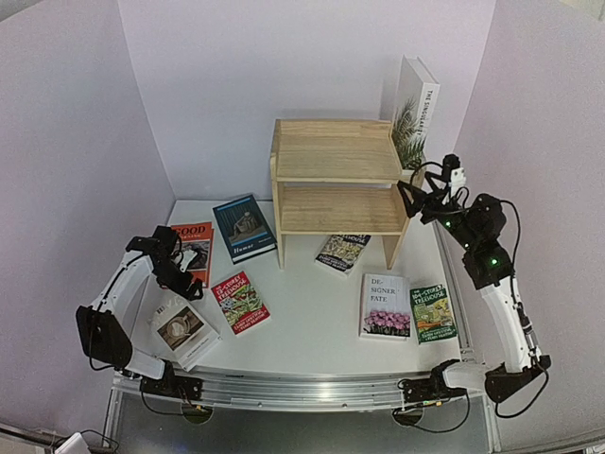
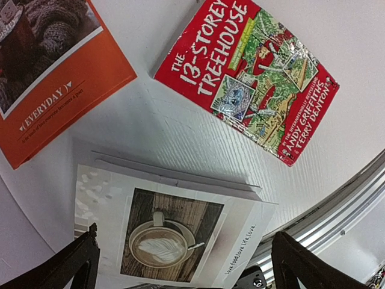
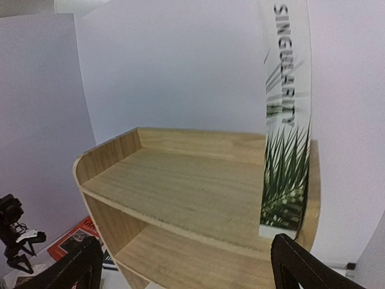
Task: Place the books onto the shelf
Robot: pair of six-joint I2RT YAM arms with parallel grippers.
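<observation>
The light wooden shelf stands at the back centre, and its two tiers fill the right wrist view. A white palm-leaf book stands upright at the right end of the top tier. My right gripper hangs open just right of the shelf, holding nothing. My left gripper is open above a white coffee-cup book, between the orange book and the red Treehouse book. These and several other books lie flat on the table.
A dark teal book lies left of the shelf. A dark patterned book lies partly under its front. A white flower-cover book and a green book lie at the front right. White walls close in on three sides. A metal rail runs along the near edge.
</observation>
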